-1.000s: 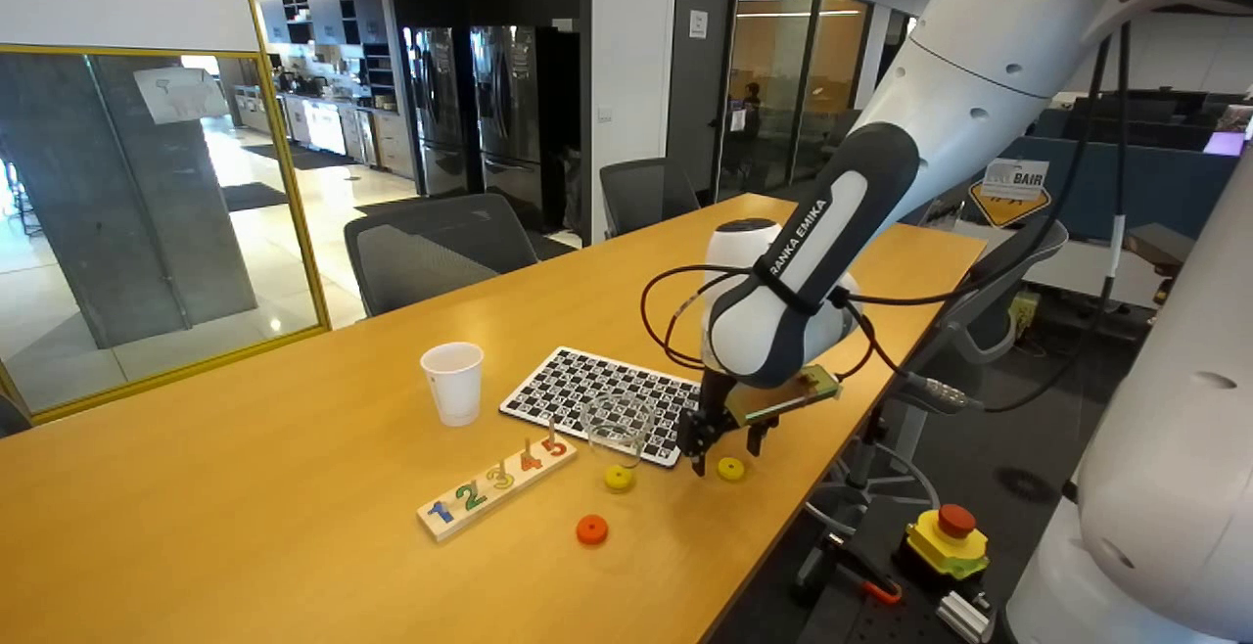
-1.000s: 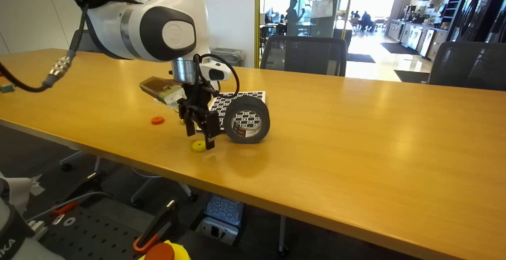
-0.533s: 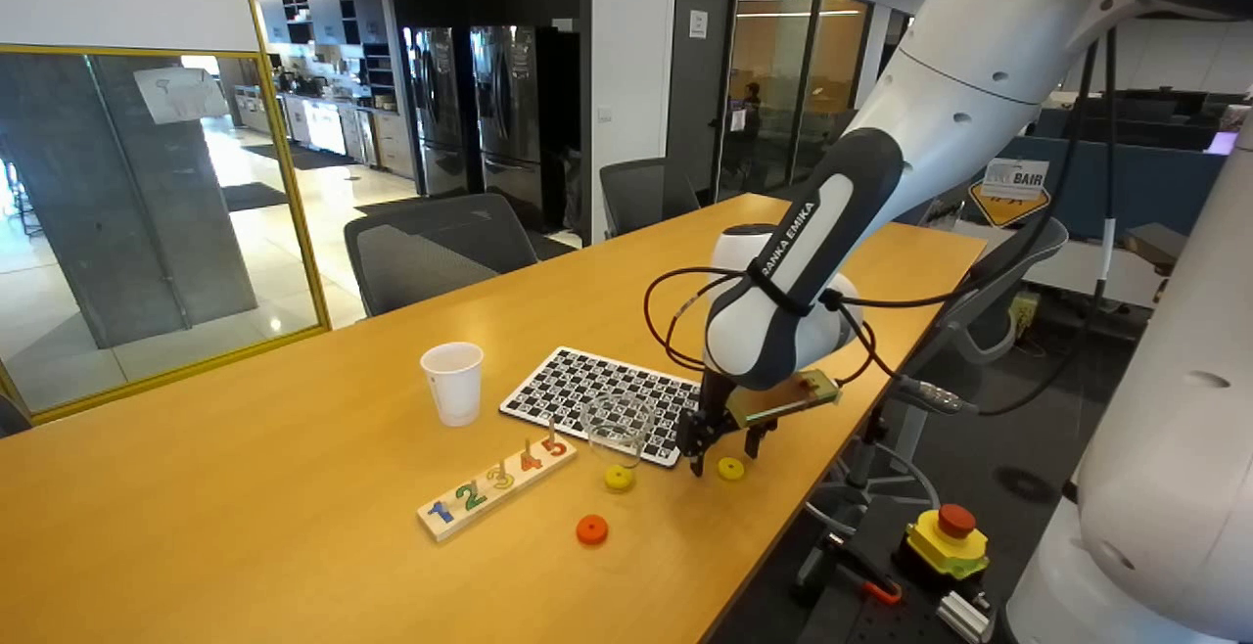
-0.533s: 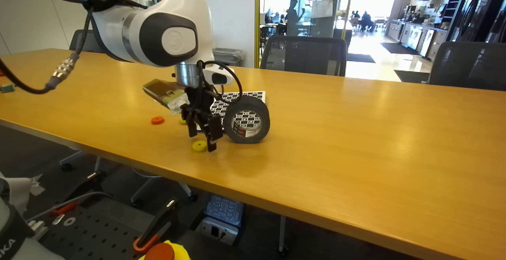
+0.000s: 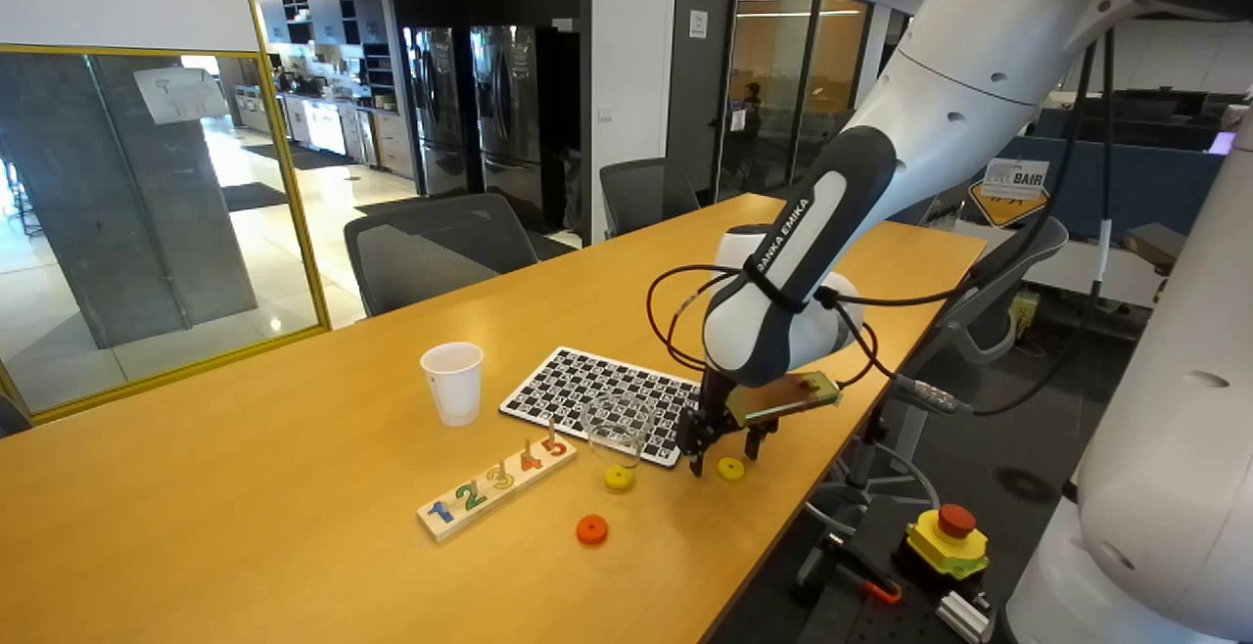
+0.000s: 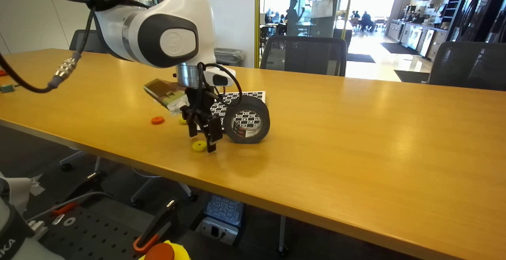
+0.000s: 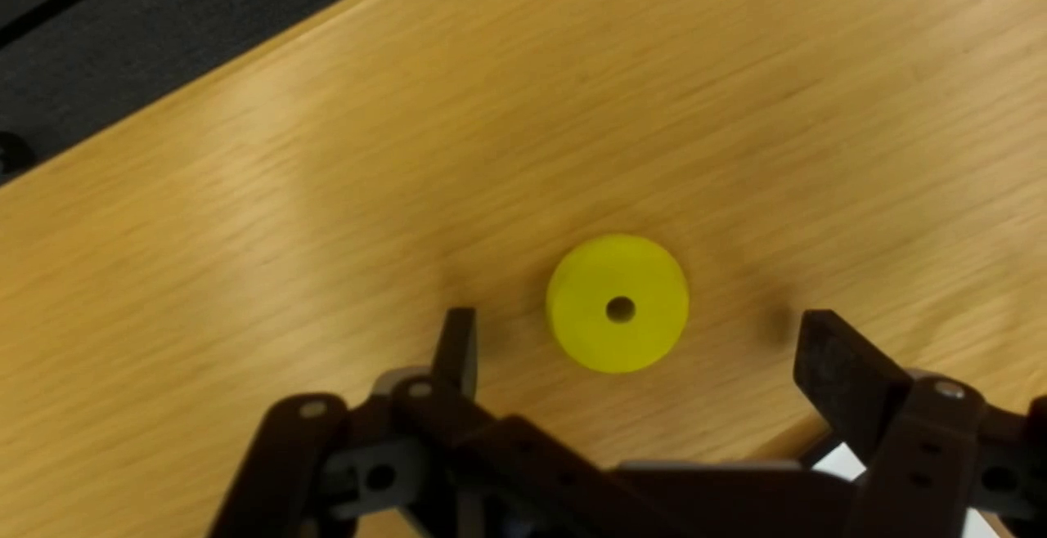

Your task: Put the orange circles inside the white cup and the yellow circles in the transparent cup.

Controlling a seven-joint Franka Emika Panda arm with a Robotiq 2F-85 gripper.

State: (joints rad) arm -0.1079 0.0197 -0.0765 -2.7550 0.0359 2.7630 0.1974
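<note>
The coming move turns on where the yellow disc [image 7: 613,284] lies within the spread of the hand [image 7: 636,319]. The hand stands wide with nothing gripped, and the disc rests flat on the tabletop [image 7: 654,96] between its fingers [image 7: 458,350], touching neither, somewhat nearer the one toward the tabletop's edge. Being round, it has no long axis to match, so as I judge it the hand needs little turning, perhaps only a slight lowering, before it closes.

The wrist view gives those gaps cleanly but shows no cup. In an exterior view the clear cup [image 5: 619,431] stands near the hand, on the side away from the robot's base [image 5: 1126,527], with the second yellow disc [image 5: 619,479] just beside it; the white cup [image 5: 454,390] is farther out that way, and the orange disc [image 5: 591,529] lies off to the hand's side, well apart. In an exterior view, though not in both, a roll of tape [image 6: 249,102] shows, standing on edge right next to the hand; whether they touch I cannot tell. The hand could knock it on the way up, so a straight lift seems safer.
</note>
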